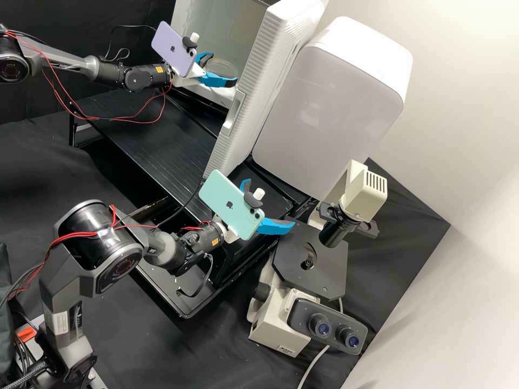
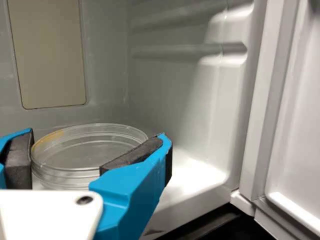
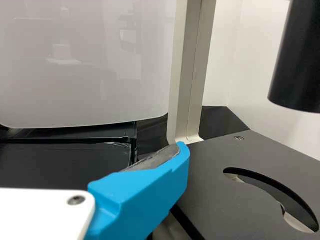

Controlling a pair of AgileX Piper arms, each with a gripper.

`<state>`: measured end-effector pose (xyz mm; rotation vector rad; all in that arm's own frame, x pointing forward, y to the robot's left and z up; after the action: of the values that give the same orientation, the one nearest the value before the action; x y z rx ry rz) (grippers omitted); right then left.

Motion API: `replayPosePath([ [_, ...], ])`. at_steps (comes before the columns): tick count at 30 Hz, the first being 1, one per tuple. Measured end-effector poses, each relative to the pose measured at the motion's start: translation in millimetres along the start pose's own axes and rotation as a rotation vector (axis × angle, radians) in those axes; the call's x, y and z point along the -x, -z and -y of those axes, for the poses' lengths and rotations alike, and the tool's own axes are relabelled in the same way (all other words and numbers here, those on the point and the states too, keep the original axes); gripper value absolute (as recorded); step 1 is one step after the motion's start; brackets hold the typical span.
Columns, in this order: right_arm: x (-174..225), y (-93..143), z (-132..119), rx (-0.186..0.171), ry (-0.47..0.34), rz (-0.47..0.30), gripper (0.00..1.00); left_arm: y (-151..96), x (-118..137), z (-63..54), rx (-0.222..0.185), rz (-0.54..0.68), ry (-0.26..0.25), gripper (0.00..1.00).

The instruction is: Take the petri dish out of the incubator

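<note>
I see a clear petri dish (image 2: 85,150), bright blue fingers (image 2: 132,187) with black pads (image 2: 131,157), a white incubator (image 2: 200,115) with a ribbed door (image 1: 259,92), and a black bench (image 1: 54,162).

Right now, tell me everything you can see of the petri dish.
The petri dish is round, shallow and clear, plastic or glass by its look, seemingly a lid over a base, with a faint yellowish tint along one rim. It sits upright and level on the white floor of the open incubator, near the front opening. The left pincer is closed on it, with a dark pad against its wall on each side. What it holds cannot be told.
</note>
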<state>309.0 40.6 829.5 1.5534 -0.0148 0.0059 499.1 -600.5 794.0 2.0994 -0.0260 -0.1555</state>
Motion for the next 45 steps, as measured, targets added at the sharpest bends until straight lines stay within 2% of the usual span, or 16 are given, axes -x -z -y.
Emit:
replayPosePath([
  [4,0.0,0.0,0.0,0.0,0.0,0.0,1.0,0.0,1.2,1.0,-0.01,0.004,0.004,0.0],
  [10,0.0,0.0,0.0,0.0,0.0,0.0,1.0,1.1,4.8,5.1,0.005,0.006,0.018,0.0],
  [15,0.0,0.0,0.0,0.0,0.0,0.0,1.0,1.8,13.5,10.6,-0.021,0.022,0.044,0.0],
  [18,0.0,0.0,0.0,0.0,0.0,0.0,1.0,2.0,21.2,11.5,-0.044,0.038,0.034,0.0],
  [19,0.0,0.0,0.0,0.0,0.0,0.0,1.0,2.8,25.6,14.4,-0.047,0.043,0.037,0.0],
  [26,0.0,0.0,0.0,0.0,0.0,0.0,1.0,2.6,54.9,14.3,-0.083,0.096,0.019,0.0],
  [35,0.0,0.0,0.0,0.0,0.0,0.0,1.0,3.7,103.3,14.9,-0.087,0.163,-0.013,0.0],
  [40,0.0,0.0,0.0,0.0,0.0,0.0,1.0,5.8,132.9,24.8,-0.062,0.187,-0.007,0.0],
  [45,0.0,0.0,0.0,0.0,0.0,0.0,1.0,6.1,161.2,42.8,-0.034,0.22,0.031,0.0],
])
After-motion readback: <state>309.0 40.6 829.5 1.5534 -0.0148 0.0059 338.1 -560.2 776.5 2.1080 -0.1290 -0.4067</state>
